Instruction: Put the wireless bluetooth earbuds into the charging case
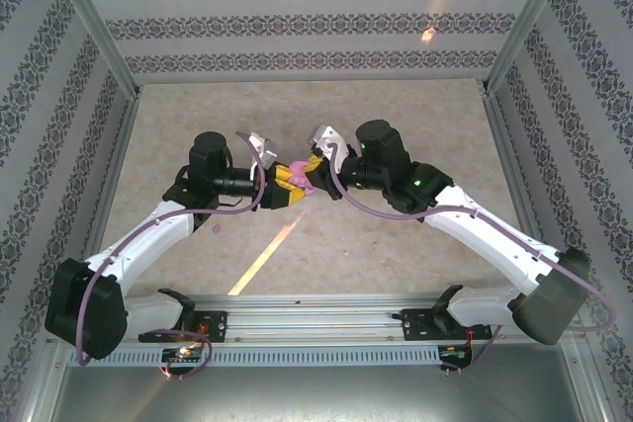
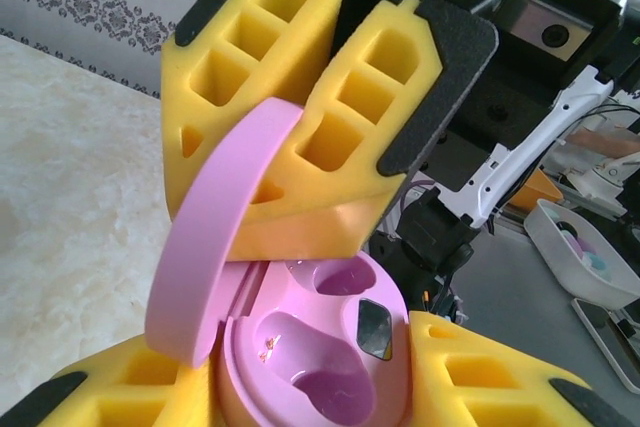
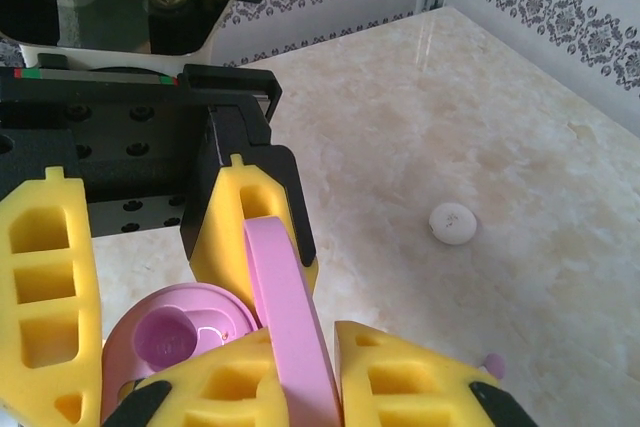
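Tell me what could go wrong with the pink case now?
The right gripper pinches only the thin lid of the open charging case, so a tug could strain the hinge or let it slip. Both wells look empty, and a tiny lilac piece, maybe an earbud, lies on the table; fetching it means one gripper letting go.

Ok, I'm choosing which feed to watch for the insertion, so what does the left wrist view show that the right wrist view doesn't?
Left wrist view: it looks down into the open charging case, where both earbud wells sit empty.

Right wrist view: it takes in the table beyond, where a white round disc and a tiny lilac piece, possibly an earbud, lie loose. Just one well can be seen.

Shared: the lid is pinched between the pads of the right tool, and the left tool holds the case base.
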